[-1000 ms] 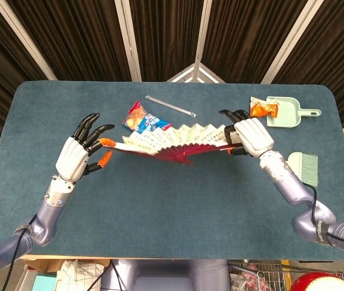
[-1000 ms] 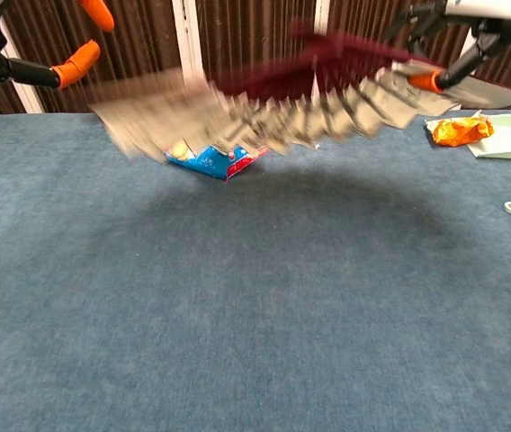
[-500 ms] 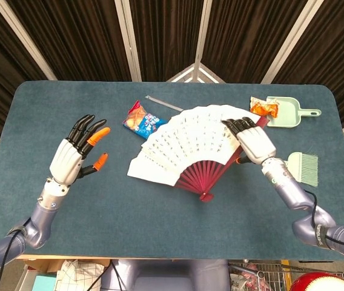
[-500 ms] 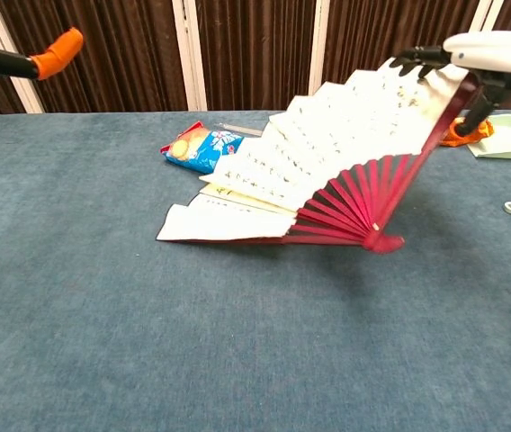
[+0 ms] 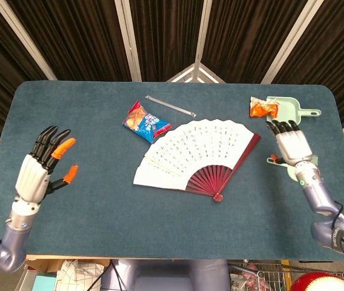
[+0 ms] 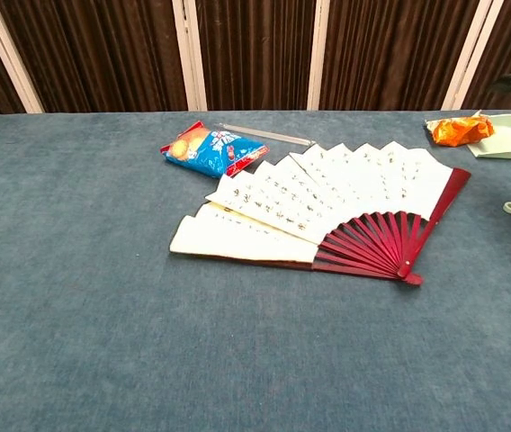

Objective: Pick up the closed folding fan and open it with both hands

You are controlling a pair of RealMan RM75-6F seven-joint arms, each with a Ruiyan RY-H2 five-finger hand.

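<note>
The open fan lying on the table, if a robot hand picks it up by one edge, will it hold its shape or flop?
The fan would probably sag or partly fold: its thin paper leaf is pleated and its slim red ribs meet at a single pivot. It looks light for its spread. Lying flat on the table, it shouldn't roll, but the paper could crease under a hard pinch.

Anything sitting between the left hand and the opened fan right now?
No. In the head view, only bare blue table lies between the left hand and the open fan. The snack packet sits further back, off that line.
</note>
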